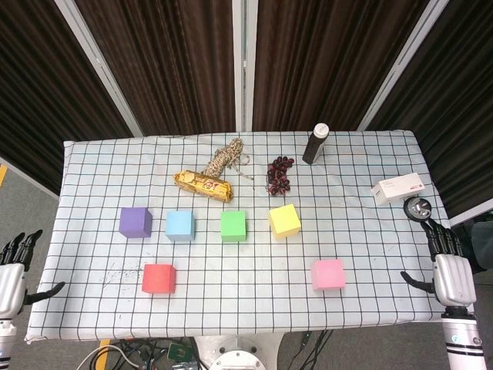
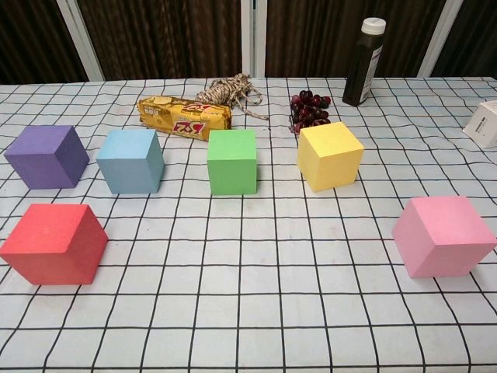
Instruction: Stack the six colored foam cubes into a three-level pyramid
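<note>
Head view: nearest the camera, the left hand (image 1: 14,274) and right hand (image 1: 449,270) sit off the table's left and right edges, each released with fingers apart and holding nothing, while on the checked tablecloth (image 1: 254,316) the red cube (image 1: 159,278) and pink cube (image 1: 327,274) lie in front of a row of purple cube (image 1: 135,222), blue cube (image 1: 180,225), green cube (image 1: 233,226) and yellow cube (image 1: 284,220), all separate and unstacked. Behind them lie a biscuit pack (image 1: 202,184), a twine bundle (image 1: 228,159), dark grapes (image 1: 279,174), a capped dark bottle (image 1: 315,143) whose contents cannot be seen, and a white box (image 1: 397,189) beside what may be a tape roll (image 1: 420,208). Chest view: the red cube (image 2: 53,242) and pink cube (image 2: 443,235) are nearest, with the four-cube row behind them and the bottle (image 2: 363,62) upright at the rear; neither hand appears.
</note>
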Controlling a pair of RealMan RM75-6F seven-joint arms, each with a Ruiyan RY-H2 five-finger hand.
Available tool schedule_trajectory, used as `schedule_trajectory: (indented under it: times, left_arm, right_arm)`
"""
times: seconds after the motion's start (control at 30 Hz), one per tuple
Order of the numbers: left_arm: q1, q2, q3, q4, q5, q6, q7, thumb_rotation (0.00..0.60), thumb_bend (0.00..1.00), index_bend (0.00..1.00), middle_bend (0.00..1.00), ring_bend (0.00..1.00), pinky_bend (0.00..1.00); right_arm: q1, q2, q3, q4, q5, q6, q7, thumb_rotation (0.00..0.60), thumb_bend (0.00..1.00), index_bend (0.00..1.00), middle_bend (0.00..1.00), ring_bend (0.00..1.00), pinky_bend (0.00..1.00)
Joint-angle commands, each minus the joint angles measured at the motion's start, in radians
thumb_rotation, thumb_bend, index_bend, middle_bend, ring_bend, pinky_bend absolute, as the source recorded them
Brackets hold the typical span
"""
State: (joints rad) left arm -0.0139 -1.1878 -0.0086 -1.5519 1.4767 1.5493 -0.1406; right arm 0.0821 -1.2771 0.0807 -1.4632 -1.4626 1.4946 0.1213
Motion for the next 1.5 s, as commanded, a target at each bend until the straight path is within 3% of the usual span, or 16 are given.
schedule_trajectory:
  times: [0.03,1.03,1.3,1.5]
  left_arm:
    - [0.001,-0.003,0.001,0.000,0.002,-0.003,0.003,0.600,0.00,0.04,0.10,0.00,0.08]
    - [-0.036,0.026,-0.005,-0.101,0.060,-0.041,0.062,0.600,0.00,0.04,0.10,0.00,0.08]
    - [-0.126,-0.030,-0.008,-0.145,0.109,-0.151,0.066,0.600,0.00,0.04,0.12,0.00,0.08]
    - [-0.220,-0.116,-0.067,-0.146,0.079,-0.243,0.149,0.600,0.00,0.04,0.12,0.00,0.08]
  right_arm:
    - [-0.001,0.000,0.001,0.000,-0.001,0.001,0.002,0.600,0.01,0.00,0.00,0.00,0.00]
    - [0.005,0.012,0.014,-0.001,-0.040,0.017,0.078,0.600,0.00,0.00,0.00,0.00,0.00]
    - [0.022,0.014,0.020,-0.040,-0.046,0.004,0.055,0.600,0.00,0.00,0.00,0.00,0.00]
    - [0.034,0.030,0.021,-0.084,-0.050,-0.010,0.030,0.600,0.01,0.00,0.00,0.00,0.00]
